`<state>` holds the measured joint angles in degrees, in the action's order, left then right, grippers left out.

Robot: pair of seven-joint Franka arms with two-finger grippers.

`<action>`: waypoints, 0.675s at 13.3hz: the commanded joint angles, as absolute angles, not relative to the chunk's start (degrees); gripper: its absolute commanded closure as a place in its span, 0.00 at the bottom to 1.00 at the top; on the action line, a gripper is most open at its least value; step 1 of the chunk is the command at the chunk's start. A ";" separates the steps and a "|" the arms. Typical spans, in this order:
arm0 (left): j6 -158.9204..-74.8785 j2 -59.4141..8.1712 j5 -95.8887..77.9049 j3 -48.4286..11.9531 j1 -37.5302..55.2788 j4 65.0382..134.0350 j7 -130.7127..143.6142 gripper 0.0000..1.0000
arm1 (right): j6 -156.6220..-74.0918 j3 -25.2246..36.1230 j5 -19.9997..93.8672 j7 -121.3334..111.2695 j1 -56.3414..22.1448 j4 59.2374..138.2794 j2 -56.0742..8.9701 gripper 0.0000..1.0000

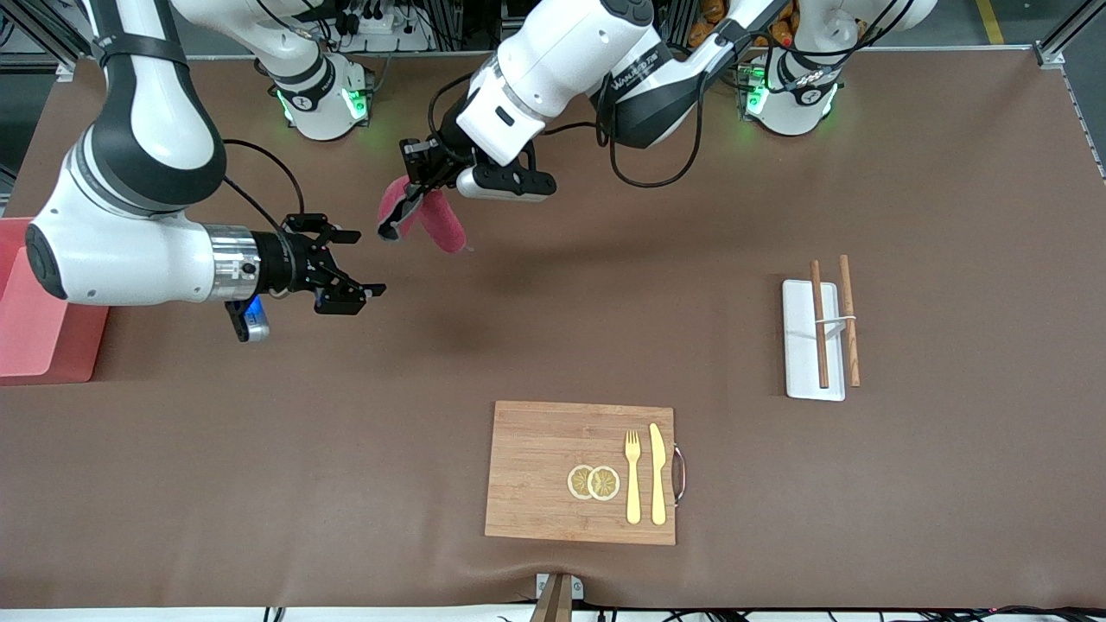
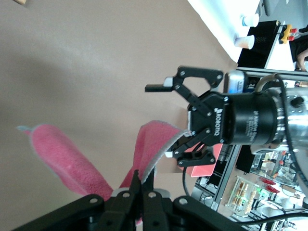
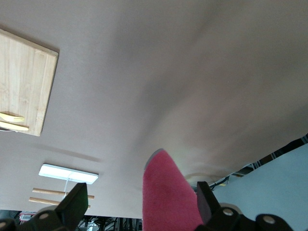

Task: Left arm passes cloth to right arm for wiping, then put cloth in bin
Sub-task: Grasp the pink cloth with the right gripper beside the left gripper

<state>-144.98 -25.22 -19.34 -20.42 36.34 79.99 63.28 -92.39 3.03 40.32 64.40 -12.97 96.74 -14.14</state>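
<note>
While the left gripper [image 1: 413, 184] is clenching the cloth [image 1: 432, 218] aloft over the bench [image 1: 605, 328], the right gripper [image 1: 354, 263] is waiting beside it, fingers spread; the handover is pending, needing them to enclose a hanging fold.

A wide table [image 1: 950, 518] covered in plain brown matting fills the scene, evenly lit with soft shadows, edged by grey floor and metal frame posts [image 1: 1067, 30], with paper cups [image 2: 246, 30] on a white surface at its edge.
</note>
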 commanded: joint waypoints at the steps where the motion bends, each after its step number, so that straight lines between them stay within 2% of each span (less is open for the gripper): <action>1: -146.34 -25.84 -19.34 -19.69 37.44 79.37 64.07 1.00 | -90.54 3.52 41.84 67.93 -14.32 98.09 -11.61 0.00; 9: -147.57 -25.75 -19.07 -19.51 37.53 79.37 64.16 1.00 | -89.30 3.43 45.70 71.19 -16.61 98.00 -11.34 0.00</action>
